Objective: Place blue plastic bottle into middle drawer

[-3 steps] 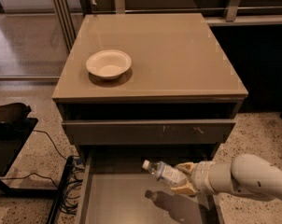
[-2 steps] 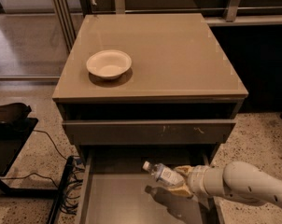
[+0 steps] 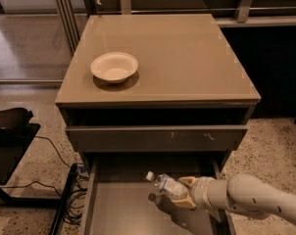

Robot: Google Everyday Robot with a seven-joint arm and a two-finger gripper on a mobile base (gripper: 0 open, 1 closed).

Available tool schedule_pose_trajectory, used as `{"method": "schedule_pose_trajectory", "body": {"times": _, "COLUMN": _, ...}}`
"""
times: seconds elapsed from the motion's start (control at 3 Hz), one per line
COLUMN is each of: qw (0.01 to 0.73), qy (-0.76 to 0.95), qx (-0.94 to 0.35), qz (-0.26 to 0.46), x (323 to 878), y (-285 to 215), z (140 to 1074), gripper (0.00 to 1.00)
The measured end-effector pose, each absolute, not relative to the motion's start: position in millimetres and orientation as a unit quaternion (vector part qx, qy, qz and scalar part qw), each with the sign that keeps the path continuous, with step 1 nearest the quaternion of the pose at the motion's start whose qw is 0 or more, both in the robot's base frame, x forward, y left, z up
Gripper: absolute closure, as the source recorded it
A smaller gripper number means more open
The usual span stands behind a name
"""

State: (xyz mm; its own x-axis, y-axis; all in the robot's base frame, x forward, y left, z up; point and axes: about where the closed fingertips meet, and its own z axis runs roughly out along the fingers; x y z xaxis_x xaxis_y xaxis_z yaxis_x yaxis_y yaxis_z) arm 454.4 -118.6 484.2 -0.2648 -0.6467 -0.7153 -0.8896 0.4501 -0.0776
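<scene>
Gripper [image 3: 181, 192] fingers clamped on blue plastic bottle [image 3: 166, 184], held tilted over middle drawer [image 3: 119, 208], R side.

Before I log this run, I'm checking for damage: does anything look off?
Only small white scuffs on the upper drawer front. The gripper holds the blue plastic bottle tilted over the open middle drawer.

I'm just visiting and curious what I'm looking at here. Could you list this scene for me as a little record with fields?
middle drawer: pulled out
blue plastic bottle: tilted, white cap up-left, above the drawer floor
gripper: over the drawer's right part, shut on the bottle
white bowl: upright on cabinet top, left side
</scene>
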Motion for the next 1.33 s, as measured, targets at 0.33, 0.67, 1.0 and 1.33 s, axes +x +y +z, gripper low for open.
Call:
{"method": "schedule_pose_trajectory", "body": {"times": 0.33, "qw": 0.361, "qy": 0.777, "qx": -0.483, "qz": 0.179, "x": 461, "y": -111, "z": 456, "gripper": 1.00}}
{"method": "schedule_pose_trajectory", "body": {"times": 0.67, "qw": 0.366, "qy": 0.782, "qx": -0.472, "qz": 0.180, "x": 465, "y": -111, "z": 433, "gripper": 1.00}}
{"method": "schedule_pose_trajectory", "body": {"times": 1.0, "qw": 0.368, "qy": 0.785, "qx": -0.465, "qz": 0.179, "x": 467, "y": -111, "z": 415, "gripper": 1.00}}
{"method": "schedule_pose_trajectory", "body": {"times": 1.33, "qw": 0.355, "qy": 0.791, "qx": -0.464, "qz": 0.183, "x": 466, "y": -109, "z": 393, "gripper": 0.84}}
